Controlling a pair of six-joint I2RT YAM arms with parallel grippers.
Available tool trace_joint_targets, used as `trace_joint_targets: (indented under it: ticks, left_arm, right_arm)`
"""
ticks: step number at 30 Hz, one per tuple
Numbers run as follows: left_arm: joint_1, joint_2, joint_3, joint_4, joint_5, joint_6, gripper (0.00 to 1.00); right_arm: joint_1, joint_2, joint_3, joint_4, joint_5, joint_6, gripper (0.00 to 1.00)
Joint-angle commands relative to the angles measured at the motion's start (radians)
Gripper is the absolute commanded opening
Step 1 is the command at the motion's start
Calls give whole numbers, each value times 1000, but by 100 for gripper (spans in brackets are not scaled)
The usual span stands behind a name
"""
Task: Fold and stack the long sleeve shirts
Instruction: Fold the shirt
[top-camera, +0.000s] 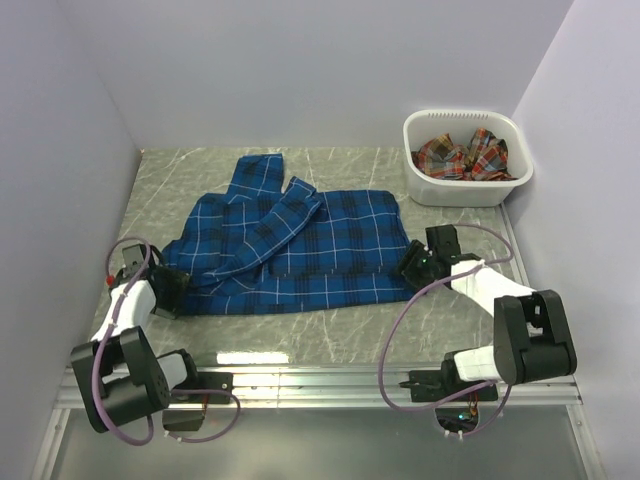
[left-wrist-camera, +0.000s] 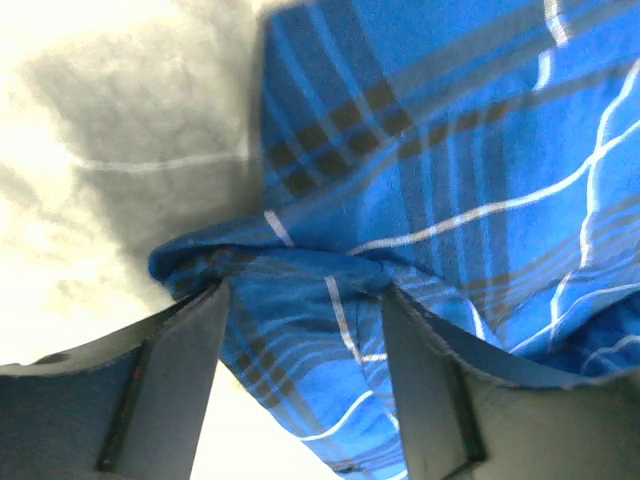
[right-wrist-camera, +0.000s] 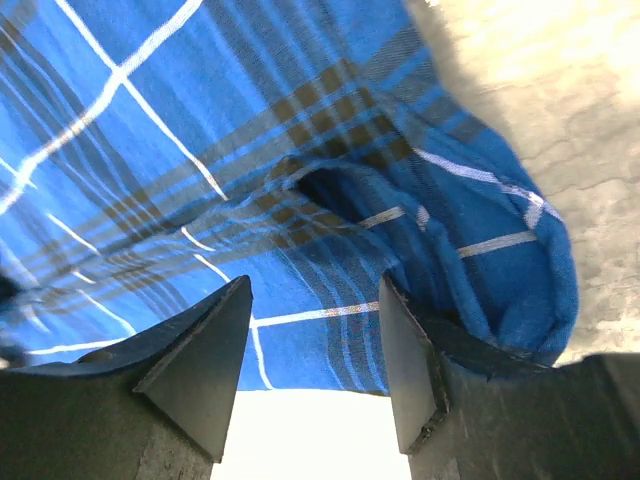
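Note:
The royal blue plaid shirt (top-camera: 290, 245) lies spread on the table, with one sleeve folded across the body and the other sticking out toward the back. My left gripper (top-camera: 170, 290) is at the shirt's left edge. In the left wrist view it (left-wrist-camera: 305, 310) is open, and a bunched fold of blue cloth (left-wrist-camera: 330, 290) lies between the jaws. My right gripper (top-camera: 412, 268) is at the shirt's right edge. In the right wrist view it (right-wrist-camera: 312, 310) is open, with the blue hem (right-wrist-camera: 330, 330) between the fingers. The red-orange plaid shirt (top-camera: 462, 155) lies crumpled in the basket.
The white plastic basket (top-camera: 467, 188) stands at the back right corner. Grey walls close in the left, back and right sides. The marbled tabletop (top-camera: 330, 340) shows in front of the shirt, and a metal rail runs along the near edge.

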Motion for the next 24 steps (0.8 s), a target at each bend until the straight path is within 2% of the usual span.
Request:
trace_joint_targets:
  ticks: [1,6,11,16,18,21,22,24]
  left_arm:
    - [25,16,-68,-12,-11,-83,67]
    - [57,-69,-45,-87,-60,-120,67]
    - [66,-192,88,-159,-165,-89,73]
    - [48,-237,205,-84,-173,93,86]
    - [10,-231,220,-38,-156,183,90]
    - [-123,-205,260,66,-99,274,94]
    - [-221,-186,289,107,-119,294,95]
    - [-336,-153,329,146,-174,342,97]
  right_arm:
    - [-65,-14,-55,30,-34,32,62]
    - [-97,-76,-66,-16,33,14,61]
    - [-93,-155,-9,-65,98,-41,62]
    - [-40,-251,39,30,30,-136,66]
    - [-4,-255,52,64,10,-146,68]
    - [36,-237,85,105,4,-165,70]
    - [61,-231,103,110,1,-170,70]
    - [76,-223,117,112,-5,-176,71]
